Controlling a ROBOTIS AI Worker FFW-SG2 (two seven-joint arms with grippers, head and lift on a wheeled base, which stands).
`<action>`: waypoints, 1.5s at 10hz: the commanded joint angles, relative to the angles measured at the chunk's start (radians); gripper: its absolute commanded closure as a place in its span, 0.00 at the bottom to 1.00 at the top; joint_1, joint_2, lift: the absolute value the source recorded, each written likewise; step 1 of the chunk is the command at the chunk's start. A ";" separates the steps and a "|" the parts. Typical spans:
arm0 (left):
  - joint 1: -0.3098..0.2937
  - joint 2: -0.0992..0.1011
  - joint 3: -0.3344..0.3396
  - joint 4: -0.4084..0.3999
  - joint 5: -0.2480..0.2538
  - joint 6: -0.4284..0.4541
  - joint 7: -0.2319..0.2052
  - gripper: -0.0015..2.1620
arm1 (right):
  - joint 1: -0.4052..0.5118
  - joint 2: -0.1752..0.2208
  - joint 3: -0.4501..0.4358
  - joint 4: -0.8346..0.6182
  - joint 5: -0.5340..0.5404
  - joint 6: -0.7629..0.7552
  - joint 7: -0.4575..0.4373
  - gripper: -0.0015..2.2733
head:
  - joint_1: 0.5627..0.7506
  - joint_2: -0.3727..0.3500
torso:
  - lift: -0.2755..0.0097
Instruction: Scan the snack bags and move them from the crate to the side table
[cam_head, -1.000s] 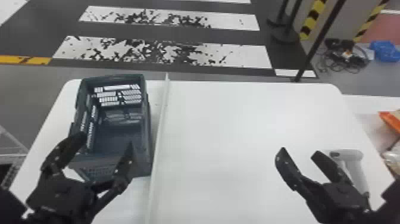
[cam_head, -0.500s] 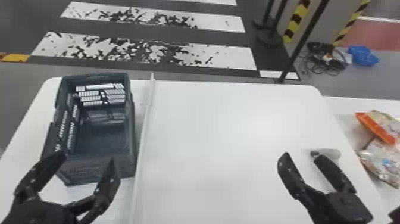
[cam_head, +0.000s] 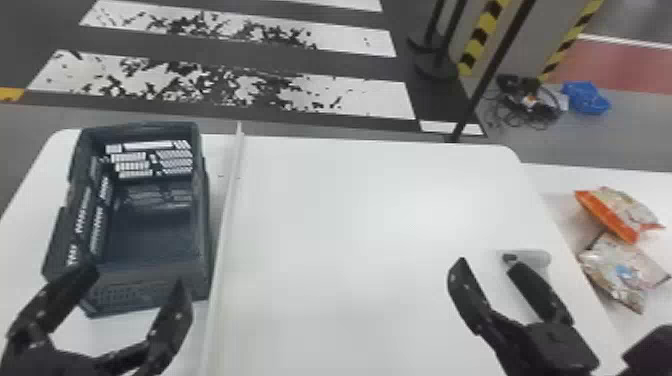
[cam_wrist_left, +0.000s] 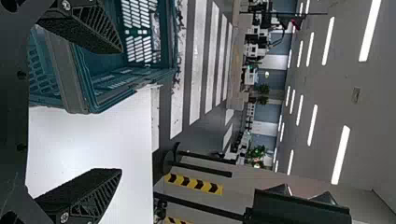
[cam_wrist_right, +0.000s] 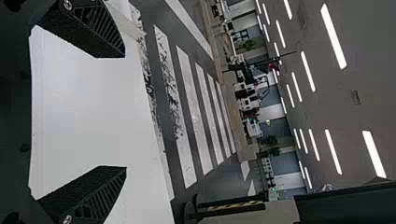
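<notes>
Snack bags (cam_head: 617, 210) in crinkly orange-and-pale plastic lie far right on the white side table (cam_head: 610, 175) — black two-fingered left gripper (cam_head: 136, 279) lower left, matching right gripper (cam_head: 486, 264) lower right, both released.

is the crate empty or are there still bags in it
Empty: the floor of the crate lies bare, and both bags sit on the side table.

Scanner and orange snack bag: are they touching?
Apart. The head view shows bare white tabletop between the scanner and the orange snack bag, which lies beyond its edge.
</notes>
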 joint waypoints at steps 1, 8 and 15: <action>-0.007 0.001 -0.002 0.003 -0.009 0.000 0.000 0.04 | 0.001 0.000 0.003 0.009 0.005 0.006 0.000 0.03 | 0.70 0.29 | 0.66; -0.013 0.007 0.010 0.000 -0.009 0.000 0.006 0.04 | -0.004 -0.005 0.015 0.014 0.017 0.012 0.002 0.03 | 0.70 0.32 | 0.66; -0.017 0.007 0.008 0.003 -0.006 0.000 0.009 0.04 | -0.005 -0.005 0.011 0.012 0.016 0.015 0.002 0.03 | 0.70 0.32 | 0.66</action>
